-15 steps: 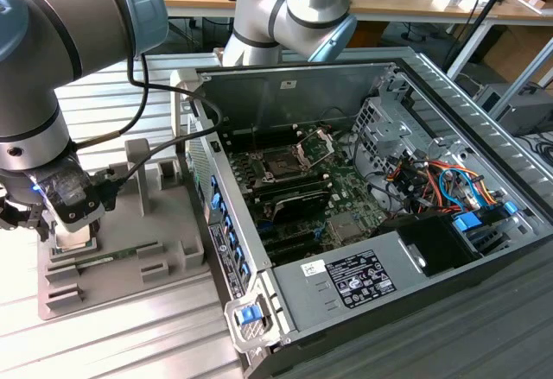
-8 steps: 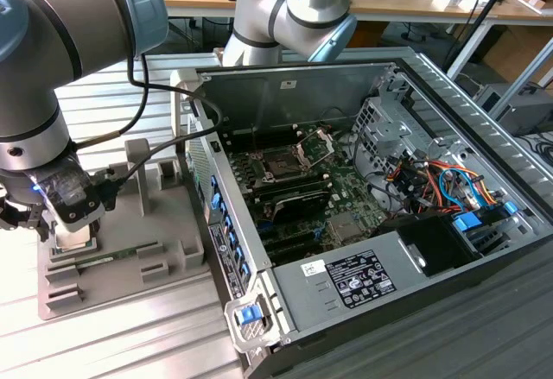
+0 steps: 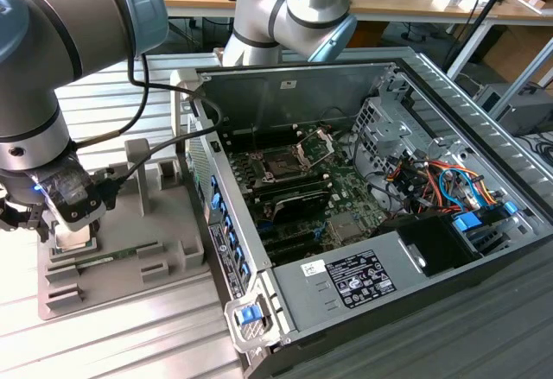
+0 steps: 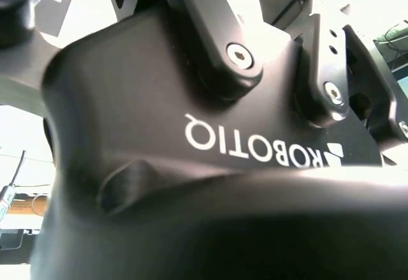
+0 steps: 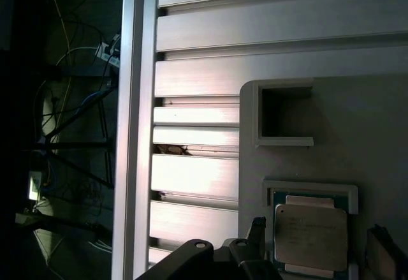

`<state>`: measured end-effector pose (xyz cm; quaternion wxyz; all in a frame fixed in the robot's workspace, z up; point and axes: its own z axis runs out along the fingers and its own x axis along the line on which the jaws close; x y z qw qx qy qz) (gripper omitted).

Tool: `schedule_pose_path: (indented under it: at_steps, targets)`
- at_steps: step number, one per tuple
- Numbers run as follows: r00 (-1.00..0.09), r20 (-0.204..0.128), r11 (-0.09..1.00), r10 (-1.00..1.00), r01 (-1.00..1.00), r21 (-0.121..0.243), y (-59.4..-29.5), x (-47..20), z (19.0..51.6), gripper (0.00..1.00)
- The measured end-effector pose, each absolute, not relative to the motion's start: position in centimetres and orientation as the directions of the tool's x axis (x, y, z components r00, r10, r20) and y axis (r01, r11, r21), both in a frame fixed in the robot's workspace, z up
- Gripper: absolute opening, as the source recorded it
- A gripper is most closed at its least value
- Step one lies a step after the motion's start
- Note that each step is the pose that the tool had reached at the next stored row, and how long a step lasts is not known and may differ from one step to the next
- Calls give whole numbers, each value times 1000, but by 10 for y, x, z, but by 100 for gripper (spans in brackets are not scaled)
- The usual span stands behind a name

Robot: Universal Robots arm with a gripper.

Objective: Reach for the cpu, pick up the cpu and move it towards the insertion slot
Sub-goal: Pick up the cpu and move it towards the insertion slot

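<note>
Over the grey tray (image 3: 164, 258) at the exterior view's left, I have the gripper (image 3: 73, 224) low above the cpu (image 5: 310, 238). The cpu lies flat in its square recess. In the first wrist view one finger (image 5: 256, 229) stands just off one edge of the chip, and a dark shape off the opposite edge is, I think, the other finger. So the jaws look apart, straddling the chip without gripping it.

Beside the recess is an empty square pocket (image 5: 285, 111). Past the tray's edge runs bare slatted table (image 5: 197, 44) up to its rim.

The slot (image 3: 282, 165) sits well apart, deep in the open case (image 3: 294, 85), with its silver frame raised. The case wall stands between it and the tray.

A printed label (image 3: 361, 277) is on the power supply. White lettering (image 4: 261, 146) is on the gripper body.
</note>
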<state>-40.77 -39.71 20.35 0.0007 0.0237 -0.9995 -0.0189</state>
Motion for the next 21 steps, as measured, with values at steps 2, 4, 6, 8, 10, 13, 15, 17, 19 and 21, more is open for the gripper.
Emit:
schedule_pose_path:
  at_steps: [2,4,6,8,10,13,15,17,19,21]
  targets:
    - [-999,1,998,-47,-47,38,-397,-408,203,67]
    - [-999,1,998,-47,-47,38,-397,-408,203,67]
    - [-999,0,998,-47,-47,38,-397,-408,202,67]
    - [-999,1,998,-47,-47,38,-397,-408,202,67]
    - [-999,1,998,-47,-47,38,-397,-408,202,67]
    - [-999,0,998,-47,-47,38,-397,-408,201,67]
    - [-999,0,998,-47,-47,38,-397,-408,201,67]
    - [-999,1,998,-47,-47,38,-397,-408,200,67]
    - [-999,0,998,-48,-48,38,-397,-408,200,67]
    - [-999,1,998,-53,-53,38,-397,-408,199,67]
